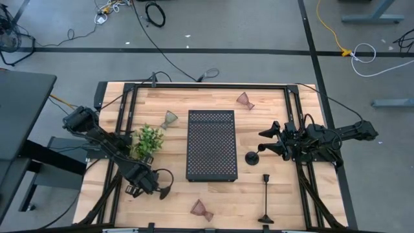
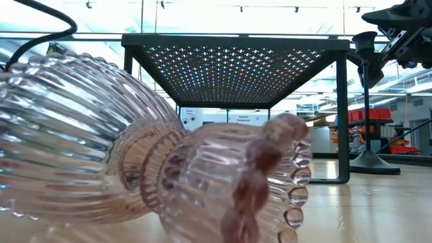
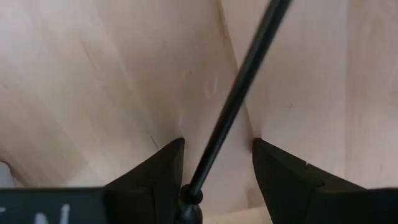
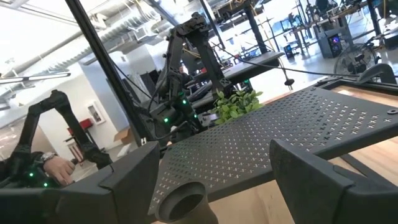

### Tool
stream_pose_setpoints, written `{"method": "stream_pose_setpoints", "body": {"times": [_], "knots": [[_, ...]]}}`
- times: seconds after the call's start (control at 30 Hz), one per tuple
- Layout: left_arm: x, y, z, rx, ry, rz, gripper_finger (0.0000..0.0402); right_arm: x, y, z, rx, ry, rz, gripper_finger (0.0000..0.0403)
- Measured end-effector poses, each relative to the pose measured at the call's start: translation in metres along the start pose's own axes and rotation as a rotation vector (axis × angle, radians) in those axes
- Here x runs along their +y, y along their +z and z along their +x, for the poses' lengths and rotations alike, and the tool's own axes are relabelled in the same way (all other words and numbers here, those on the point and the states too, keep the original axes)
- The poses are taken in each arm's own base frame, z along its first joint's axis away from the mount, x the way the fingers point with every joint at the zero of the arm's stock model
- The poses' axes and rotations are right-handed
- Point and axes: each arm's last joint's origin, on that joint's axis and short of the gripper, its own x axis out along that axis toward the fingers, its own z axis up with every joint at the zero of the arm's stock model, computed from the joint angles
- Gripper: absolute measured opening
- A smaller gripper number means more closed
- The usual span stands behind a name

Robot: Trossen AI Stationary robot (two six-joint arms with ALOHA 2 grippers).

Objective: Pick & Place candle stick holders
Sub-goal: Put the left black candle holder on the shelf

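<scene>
Two grippers: left gripper (image 3: 217,168), fingers apart, straddles a slim black metal candlestick (image 3: 239,93) lying on the wooden surface (image 3: 93,81); right gripper (image 4: 211,180) open around another's top.

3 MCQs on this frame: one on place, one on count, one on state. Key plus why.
1. Where is the greenish glass cup?
A. on the floor
B. on the table, beside the plant sprig, on the left arm's side of the black tray
C. stacked on another cup

2. How many glass cups does the high view show?
A. three
B. one
C. five

3. How do the left gripper's fingers stand?
A. shut on a glass cup
B. clamped on the plant
C. apart, either side of a black stick

Key: 1 B, it lies on wood next to the sprig. 2 A, one greenish plus two pinkish cups. 3 C, the left wrist view shows gaps on both sides of the stick.
</scene>
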Motion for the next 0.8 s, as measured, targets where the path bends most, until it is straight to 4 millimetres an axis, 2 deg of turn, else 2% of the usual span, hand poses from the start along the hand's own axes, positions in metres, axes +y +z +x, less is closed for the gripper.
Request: {"method": "stream_pose_setpoints", "body": {"times": [0.2, 0.47, 0.8], "knots": [[0.0009, -0.0001, 0.0003, -0.005, 0.027, 0.021, 0.0157, 0.0, 0.0, 0.0, 0.0, 0.0, 0.0, 0.0302], [0.0016, -0.0003, 0.0007, -0.007, 0.043, 0.02, 0.0021, 0.0, 0.0, 0.0, 0.0, -0.001, 0.0, 0.0302], [0.0017, -0.0009, 0.0002, 0.012, 0.033, -0.005, 0.0012, 0.0, 0.0, 0.0, -0.001, -0.001, 0.0, 0.0302]]}}
